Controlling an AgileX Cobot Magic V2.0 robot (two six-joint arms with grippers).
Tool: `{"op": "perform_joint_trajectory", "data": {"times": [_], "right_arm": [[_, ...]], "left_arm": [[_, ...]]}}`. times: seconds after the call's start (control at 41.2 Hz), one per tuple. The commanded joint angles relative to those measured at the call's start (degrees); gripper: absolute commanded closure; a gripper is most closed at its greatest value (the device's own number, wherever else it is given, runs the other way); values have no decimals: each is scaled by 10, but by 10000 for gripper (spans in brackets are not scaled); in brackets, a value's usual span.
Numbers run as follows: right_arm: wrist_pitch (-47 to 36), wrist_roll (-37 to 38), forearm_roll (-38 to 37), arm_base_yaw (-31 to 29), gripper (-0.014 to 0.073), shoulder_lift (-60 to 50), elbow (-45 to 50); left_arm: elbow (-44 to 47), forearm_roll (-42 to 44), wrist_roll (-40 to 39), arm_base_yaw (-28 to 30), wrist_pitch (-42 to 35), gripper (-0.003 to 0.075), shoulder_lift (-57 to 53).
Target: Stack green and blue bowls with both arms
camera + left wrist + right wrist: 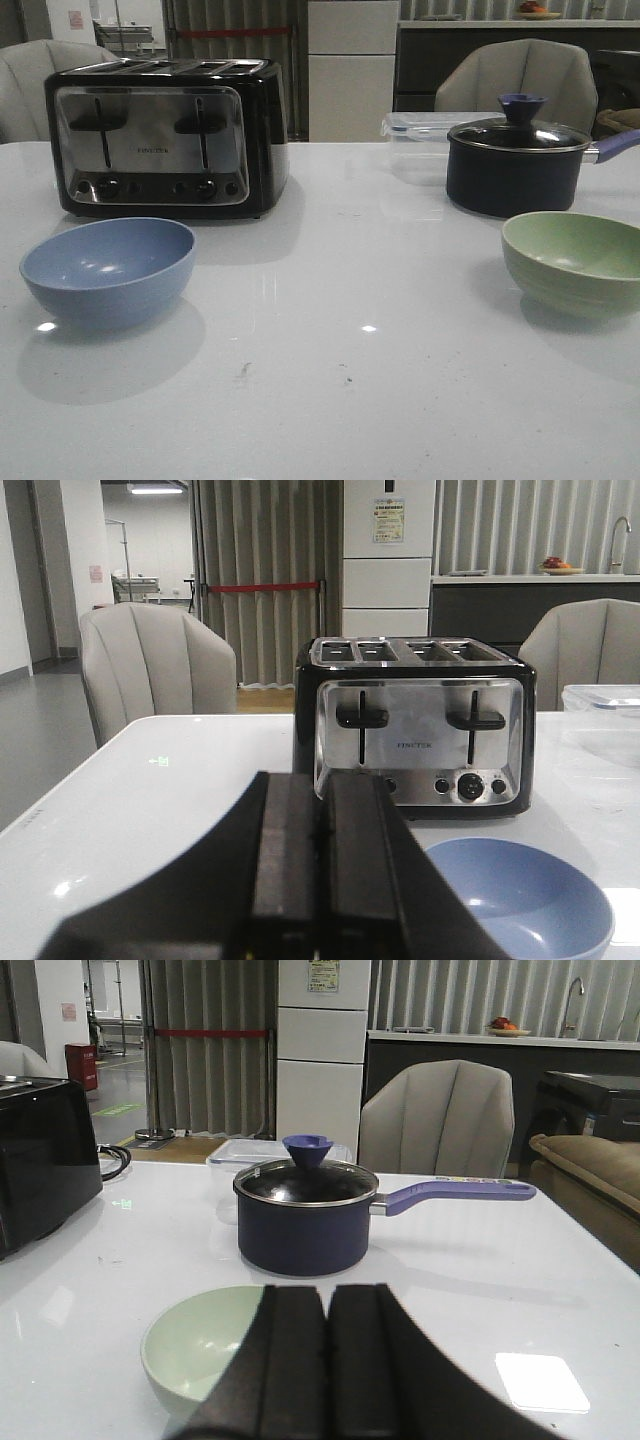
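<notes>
Blue bowl (108, 270) sits upright at the left front of the table (330, 400), in front of the toaster (165, 135) and apart from it; it is empty. Left gripper (322, 880) hangs just behind and beside it, fingers slightly parted, holding nothing. Green bowl (578, 262) sits upright at the right front, in front of the pot (515, 165), well apart from the blue one. Right gripper (327, 1365) hovers just behind it, fingers likewise slightly parted, empty. Judgement: neither bowl is grasped yet, so the step in hand is the approach. To do it well, each gripper should part its fingers wider first, then come down over the near rim so one finger goes inside and one outside the wall; pinch the rim squarely, since the matte rounded walls would likely slip under a shallow grip. Lift one bowl clear before carrying it over the other, and steady the receiving bowl. Hidden: neither arm appears in the front view; the green bowl is cut off by the right edge there; the fingers mask part of each bowl's near rim in the wrist views.
</notes>
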Motion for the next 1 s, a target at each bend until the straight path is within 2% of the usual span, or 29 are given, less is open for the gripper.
{"op": "perform_joint_trajectory", "data": {"times": [0.0,0.801,0.971], "right_arm": [[-46,0,-6,-2,536,-10,-2],[-53,0,-6,-2,536,-10,-2],[-53,0,-3,-2,536,-10,-5]], "left_arm": [[3,-3,-2,-1,-48,627,-11],[3,-3,-2,-1,-48,627,-11],[1,-1,-2,-1,-74,627,-11]]}}
